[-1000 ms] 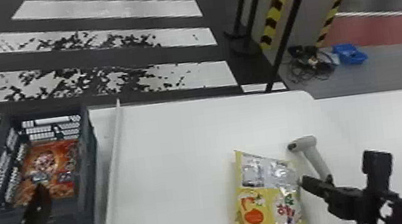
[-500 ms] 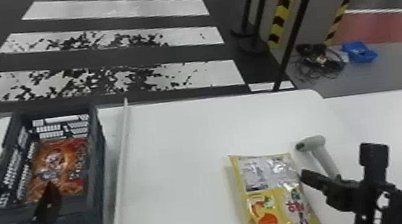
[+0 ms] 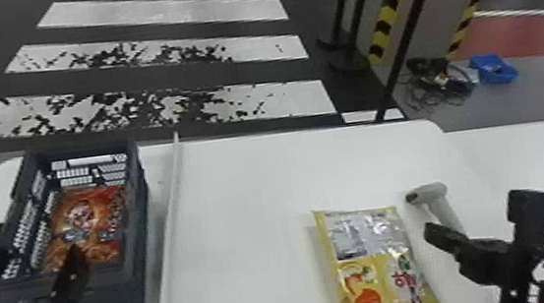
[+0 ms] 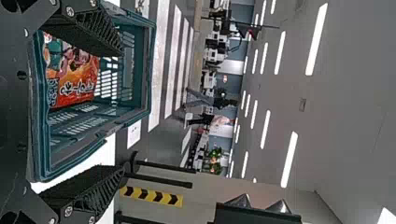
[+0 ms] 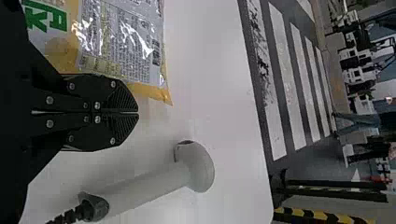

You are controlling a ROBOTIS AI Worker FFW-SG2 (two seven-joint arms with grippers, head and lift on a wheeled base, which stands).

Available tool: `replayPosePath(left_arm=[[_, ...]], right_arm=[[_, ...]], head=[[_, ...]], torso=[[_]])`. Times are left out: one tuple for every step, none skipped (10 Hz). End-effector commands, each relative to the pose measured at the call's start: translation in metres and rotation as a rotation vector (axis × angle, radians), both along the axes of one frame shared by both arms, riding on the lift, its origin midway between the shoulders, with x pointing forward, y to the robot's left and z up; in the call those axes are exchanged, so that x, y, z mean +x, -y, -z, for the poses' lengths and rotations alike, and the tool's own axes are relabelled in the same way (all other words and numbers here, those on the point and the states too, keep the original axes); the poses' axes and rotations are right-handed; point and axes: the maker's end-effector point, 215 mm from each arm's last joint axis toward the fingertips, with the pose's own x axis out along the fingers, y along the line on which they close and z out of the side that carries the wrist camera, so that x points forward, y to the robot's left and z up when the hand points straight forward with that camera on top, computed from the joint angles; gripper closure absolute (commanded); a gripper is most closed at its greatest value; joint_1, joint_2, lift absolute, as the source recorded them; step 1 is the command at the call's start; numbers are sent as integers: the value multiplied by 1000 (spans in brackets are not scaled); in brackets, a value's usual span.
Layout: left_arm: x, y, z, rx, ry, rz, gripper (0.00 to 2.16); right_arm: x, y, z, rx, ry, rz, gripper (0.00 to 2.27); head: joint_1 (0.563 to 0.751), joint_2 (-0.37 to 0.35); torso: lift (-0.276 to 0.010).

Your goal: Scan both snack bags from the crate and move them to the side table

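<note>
Left claw (image 3: pixel 39 245): spread and empty, near the crate (image 3: pixel 105 295).
Orange bag (image 3: pixel 85 213): inside the crate; I should centre over it, descend without snagging the crate, pinch gently, lift straight.
Right claw (image 5: pixel 138 113): closed up between yellow bag (image 5: pixel 119 42) and scanner (image 5: pixel 149 186); I'd avoid nudging either.

Head view looks forward, down — wrist views, sideways and closer, share the crosswalk (image 3: pixel 160 12).
</note>
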Motion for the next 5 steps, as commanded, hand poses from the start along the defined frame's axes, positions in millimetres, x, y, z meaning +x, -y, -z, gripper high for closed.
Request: replayPosePath(left_arm=[[0, 0, 0, -2, 4, 1, 144], [-1, -1, 0, -1, 11, -2, 144], [-1, -2, 2, -1, 9, -3, 144], [-2, -3, 5, 0, 3, -6, 144], [-2, -4, 7, 0, -2, -11, 144]], right_arm=[[12, 31, -22, -89, 19, -2, 2243], [21, 55, -23, -120, 11, 11, 2169], [33, 75, -28, -146, 34, 19, 1288], [40, 83, -31, -160, 53, 6, 97], [43, 87, -28, -156, 52, -7, -2]], head=[[695, -190], [695, -211], [695, -237], [695, -262], [695, -271]], torso=[[-95], [-95], [-95], [-95], [-95]])
